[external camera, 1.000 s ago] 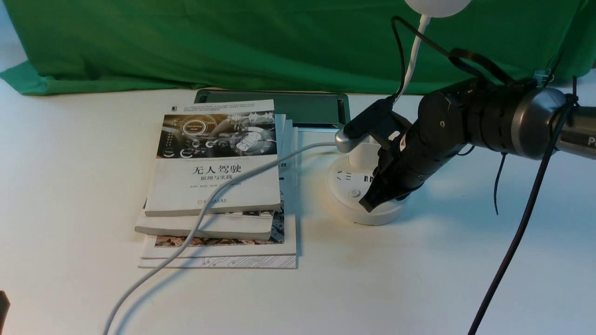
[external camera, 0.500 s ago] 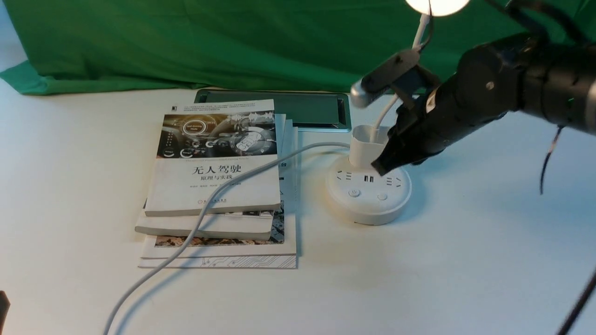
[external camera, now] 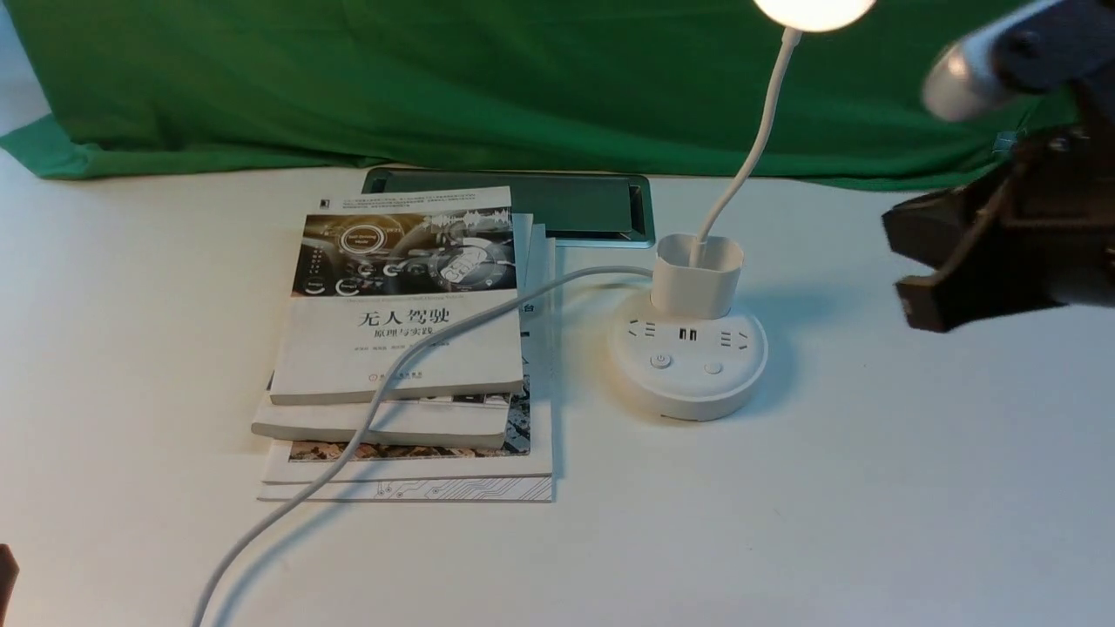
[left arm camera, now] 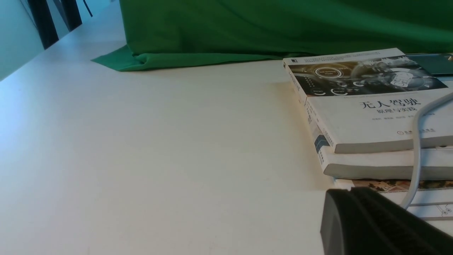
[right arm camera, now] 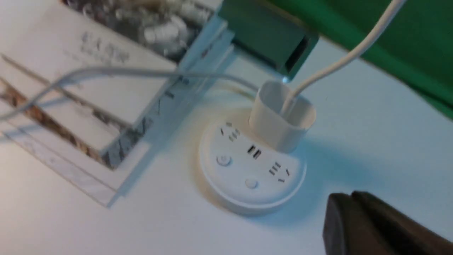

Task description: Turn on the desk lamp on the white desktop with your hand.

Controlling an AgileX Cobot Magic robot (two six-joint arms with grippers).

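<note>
Gone from the lamp's base, the right gripper (external camera: 902, 261) has swung up and away to about 3 o'clock of it, well clear, and the head (external camera: 814, 10), dark a second ago, now glows. Its fingers look slightly apart with nothing between them. The left gripper (left arm camera: 371, 223) sits low near the books (external camera: 401, 348), apparently closed and also empty.

The desk lamp (external camera: 688, 366) stands on the white desktop (external camera: 784, 522), just at 3 o'clock of the book stack, and its cable (external camera: 366, 418) trails over the covers. The lamp looks like light, rigid plastic that could skate on the smooth top if shoved sideways. The gooseneck (external camera: 749, 148) is thin and bendy — no place to grip. The only contact it wants is a short, straight-down press on a button (external camera: 661, 360) at the base's 6 o'clock edge — and, judging by the glow, that is done.
</note>
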